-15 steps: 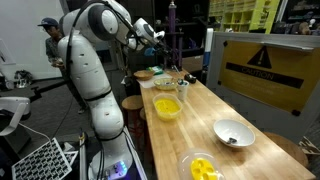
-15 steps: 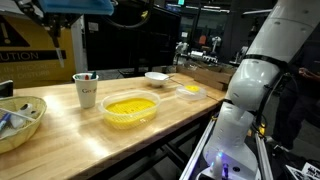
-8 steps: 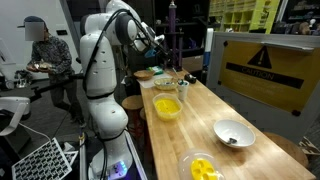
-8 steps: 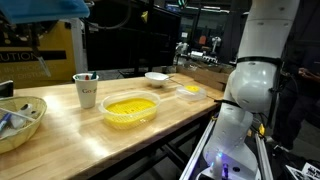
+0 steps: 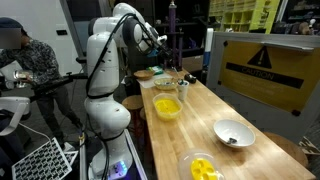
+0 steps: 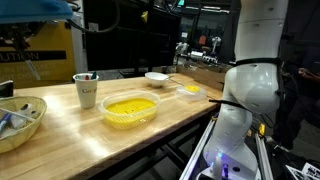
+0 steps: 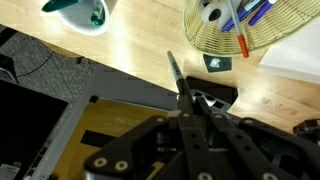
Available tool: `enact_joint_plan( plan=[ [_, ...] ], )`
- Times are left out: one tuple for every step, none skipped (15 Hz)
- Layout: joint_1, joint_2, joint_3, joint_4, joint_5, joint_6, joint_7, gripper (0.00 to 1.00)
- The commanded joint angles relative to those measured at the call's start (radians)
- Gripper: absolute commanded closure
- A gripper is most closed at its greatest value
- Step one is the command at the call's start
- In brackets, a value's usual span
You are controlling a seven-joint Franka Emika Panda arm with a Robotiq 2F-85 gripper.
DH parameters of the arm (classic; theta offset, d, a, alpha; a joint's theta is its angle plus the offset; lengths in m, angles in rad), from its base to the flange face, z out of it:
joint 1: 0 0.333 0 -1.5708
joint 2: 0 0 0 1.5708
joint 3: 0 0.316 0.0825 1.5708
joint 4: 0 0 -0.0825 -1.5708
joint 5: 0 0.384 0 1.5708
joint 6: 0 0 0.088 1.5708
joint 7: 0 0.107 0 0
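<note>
In the wrist view my gripper (image 7: 187,100) is shut on a thin dark marker (image 7: 175,70) that sticks out past the fingertips. It hangs high above the wooden table's edge (image 7: 150,60). Below it, a wicker basket (image 7: 240,25) holds several markers, and a white cup (image 7: 85,15) stands further along. In an exterior view the gripper (image 5: 160,42) is raised above the far end of the table. The basket (image 6: 20,120) and the cup (image 6: 86,90) stand near each other on the wood.
A bowl with a yellow inside (image 6: 130,108) sits mid-table, with a white bowl (image 6: 157,77) and a small yellow tray (image 6: 190,90) beyond. A white bowl (image 5: 233,133) and a yellow container (image 5: 200,167) lie near the front. A person (image 5: 20,60) stands beside the robot base (image 5: 105,110).
The arm has swung sideways while staying high, and the jaws stay shut on the marker. The person in the background has walked further left.
</note>
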Motion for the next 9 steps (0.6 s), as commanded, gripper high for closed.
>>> enact_joint_plan(
  plan=[
    [0.056, 0.031, -0.048, 0.068, 0.026, -0.026, 0.010, 0.97],
    [0.064, 0.033, -0.055, 0.075, 0.031, -0.027, 0.011, 0.97],
    [0.073, 0.038, -0.063, 0.083, 0.030, -0.034, 0.020, 0.97],
    [0.079, 0.042, -0.067, 0.089, 0.034, -0.028, 0.017, 0.97],
    [0.086, 0.047, -0.071, 0.098, 0.035, -0.026, 0.021, 0.97],
    [0.093, 0.054, -0.074, 0.110, 0.032, -0.030, 0.025, 0.97],
    [0.102, 0.062, -0.078, 0.127, 0.023, -0.038, 0.025, 0.97],
    [0.108, 0.069, -0.082, 0.141, 0.020, -0.037, 0.024, 0.97],
    [0.111, 0.079, -0.085, 0.158, 0.021, -0.025, 0.018, 0.97]
  ],
)
